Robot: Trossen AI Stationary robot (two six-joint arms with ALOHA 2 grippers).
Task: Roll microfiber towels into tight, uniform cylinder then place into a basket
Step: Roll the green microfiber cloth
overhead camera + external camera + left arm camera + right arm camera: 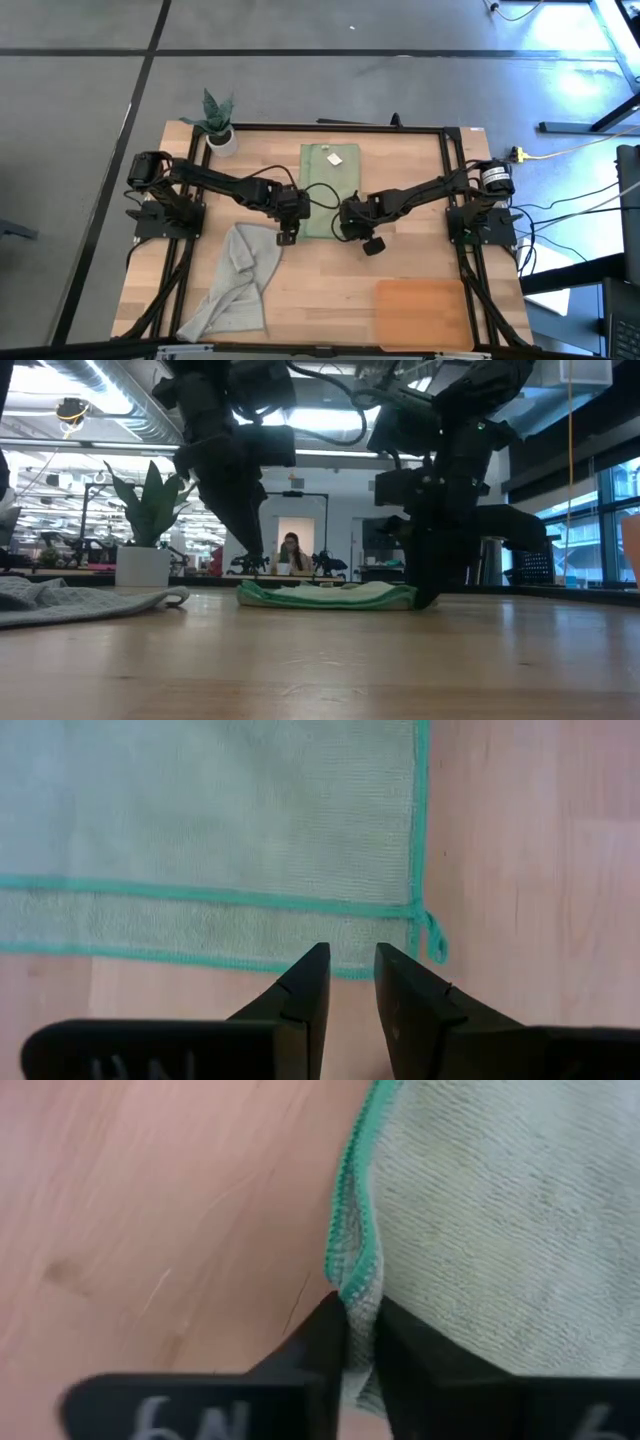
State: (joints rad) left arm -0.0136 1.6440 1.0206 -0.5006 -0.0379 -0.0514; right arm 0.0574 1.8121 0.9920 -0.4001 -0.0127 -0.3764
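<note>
The sage green towel [330,190] lies flat at the table's middle, folded lengthwise, with a white tag at its far end. My right gripper [358,1315] is shut on it at its near right corner. My left gripper [352,965] stands at the near left corner [425,925], fingers a narrow gap apart with nothing between them. In the low view it hangs a little above the cloth. The light grey towel [235,285] lies crumpled at the near left. The basket [422,312] sits at the near right. My right gripper pinches the green towel's hemmed edge [352,1280] between its two fingers, close to the near right corner. The fingers come steeply from above. The hem puckers up between the fingertips, and the rest of the towel lies on the table.
A white plant pot [220,138] stands at the far left corner. Bare wood lies between the green towel and the basket. A person sits far off in the room behind the table [290,555].
</note>
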